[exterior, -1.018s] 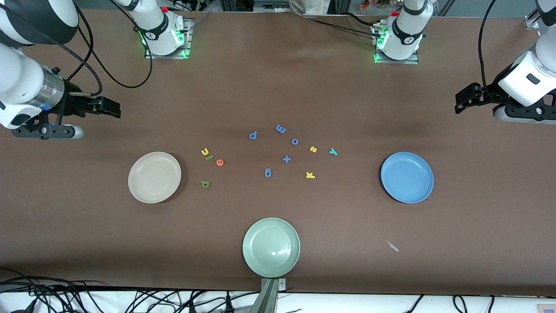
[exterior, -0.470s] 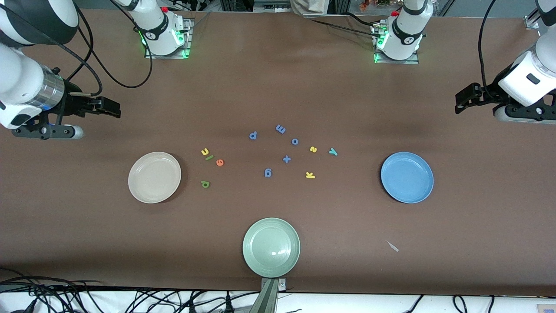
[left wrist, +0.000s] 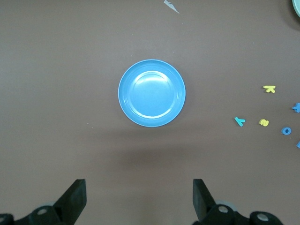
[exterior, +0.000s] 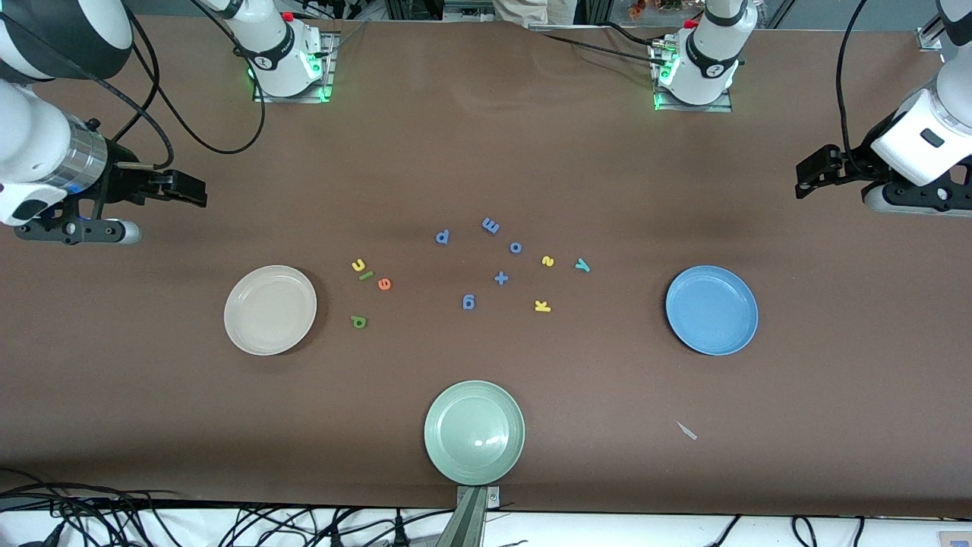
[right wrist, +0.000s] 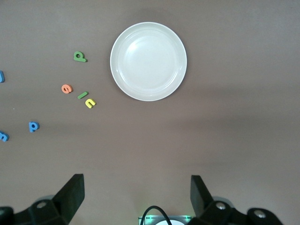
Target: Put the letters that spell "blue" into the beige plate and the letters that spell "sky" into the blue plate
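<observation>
The beige plate (exterior: 270, 310) (right wrist: 148, 61) lies empty toward the right arm's end. Beside it on the table are the yellow u (exterior: 359, 265), green l (exterior: 366, 276), orange e (exterior: 384, 284) and dark green p (exterior: 358, 322). The blue plate (exterior: 711, 309) (left wrist: 151, 93) lies empty toward the left arm's end, with the teal y (exterior: 582, 265), yellow s (exterior: 547, 261) and yellow k (exterior: 542, 306) on the table nearby. My right gripper (exterior: 194, 190) (right wrist: 137, 194) hangs open and empty over bare table at its end. My left gripper (exterior: 809, 178) (left wrist: 139, 197) does the same at the other end.
Several all-blue letters (exterior: 500, 278) are scattered mid-table between the two letter groups. A pale green plate (exterior: 474, 432) sits near the front edge. A small pale scrap (exterior: 687, 431) lies nearer the camera than the blue plate.
The right arm has drifted slightly toward its own end of the table. The left arm, plates and letters have not moved.
</observation>
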Motion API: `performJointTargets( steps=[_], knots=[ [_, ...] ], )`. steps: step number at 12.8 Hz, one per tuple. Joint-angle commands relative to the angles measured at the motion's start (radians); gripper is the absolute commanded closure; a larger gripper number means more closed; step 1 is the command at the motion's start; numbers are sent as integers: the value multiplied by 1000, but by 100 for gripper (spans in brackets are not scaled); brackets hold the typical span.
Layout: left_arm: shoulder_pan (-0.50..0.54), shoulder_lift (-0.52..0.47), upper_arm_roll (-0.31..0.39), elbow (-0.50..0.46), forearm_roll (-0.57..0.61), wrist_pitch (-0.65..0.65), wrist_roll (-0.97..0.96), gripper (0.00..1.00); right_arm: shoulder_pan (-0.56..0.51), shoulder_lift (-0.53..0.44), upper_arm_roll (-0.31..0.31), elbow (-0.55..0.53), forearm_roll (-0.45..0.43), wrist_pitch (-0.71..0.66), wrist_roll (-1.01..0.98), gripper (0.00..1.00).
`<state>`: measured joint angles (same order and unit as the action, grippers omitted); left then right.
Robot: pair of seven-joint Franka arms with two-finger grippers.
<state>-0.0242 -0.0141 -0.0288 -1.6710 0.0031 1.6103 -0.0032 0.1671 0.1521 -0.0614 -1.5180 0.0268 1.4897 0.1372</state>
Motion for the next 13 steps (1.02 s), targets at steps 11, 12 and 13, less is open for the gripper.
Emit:
performJointTargets(
  steps=[11, 12, 13],
  knots=[
    [4, 6, -2, 23, 12, -20, 20, 0, -4, -17, 5, -30, -27, 41, -4, 0],
    [4, 6, -2, 23, 12, -20, 20, 0, -4, -16, 5, -30, -27, 41, -4, 0],
    [4, 6, -2, 23, 12, -20, 19, 0, -4, -16, 5, -30, -27, 44, -4, 0]
  ],
)
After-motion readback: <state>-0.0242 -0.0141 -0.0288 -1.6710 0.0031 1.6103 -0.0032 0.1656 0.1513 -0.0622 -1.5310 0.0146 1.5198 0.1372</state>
